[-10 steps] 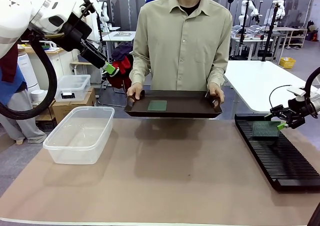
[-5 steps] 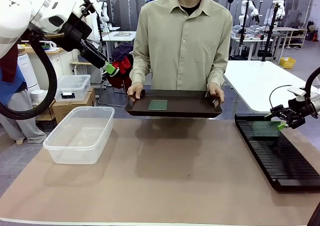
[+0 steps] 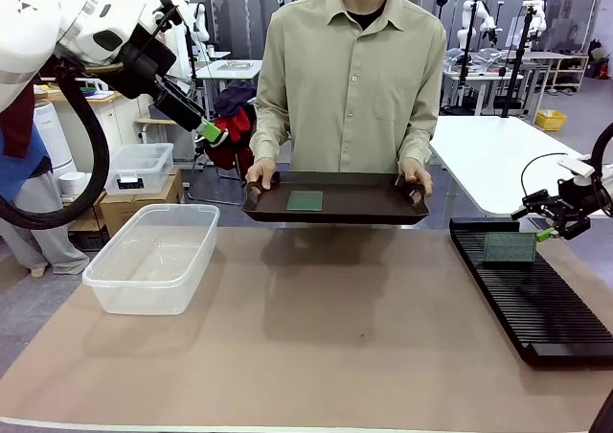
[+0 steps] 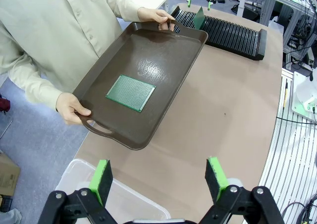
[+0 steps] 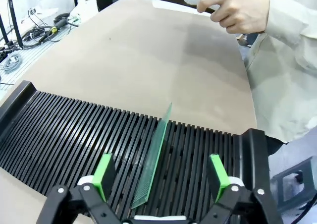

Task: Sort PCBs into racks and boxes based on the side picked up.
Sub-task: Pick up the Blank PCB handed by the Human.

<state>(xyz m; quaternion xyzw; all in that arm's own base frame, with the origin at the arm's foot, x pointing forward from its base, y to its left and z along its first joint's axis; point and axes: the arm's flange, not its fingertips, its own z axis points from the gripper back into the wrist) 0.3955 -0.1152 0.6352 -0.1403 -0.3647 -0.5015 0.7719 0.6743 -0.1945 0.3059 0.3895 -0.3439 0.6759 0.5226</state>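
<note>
One green PCB (image 5: 152, 160) stands on edge in a slot of the black rack (image 5: 74, 135), between the spread fingers of my right gripper (image 5: 161, 177), which is open and not touching it. The front view shows that PCB (image 3: 509, 248) at the rack's (image 3: 536, 294) far end, with the right gripper (image 3: 538, 220) just above and to its right. The second PCB (image 4: 131, 93) lies flat on a dark brown tray (image 4: 163, 50) held by the person. My left gripper (image 4: 158, 179) hangs open high over the clear tub (image 3: 153, 256), empty.
The person's hands (image 3: 259, 174) grip both tray handles at the table's far edge; one hand (image 5: 237, 6) is close beyond the rack. A smaller lidded bin (image 3: 139, 168) sits on a cardboard box behind the tub. Brown table surface (image 3: 326, 337) lies open between tub and rack.
My right gripper has drawn back up and to the right, away from the PCB left standing in the rack. The person's tray shifted slightly. The left arm has not moved.
</note>
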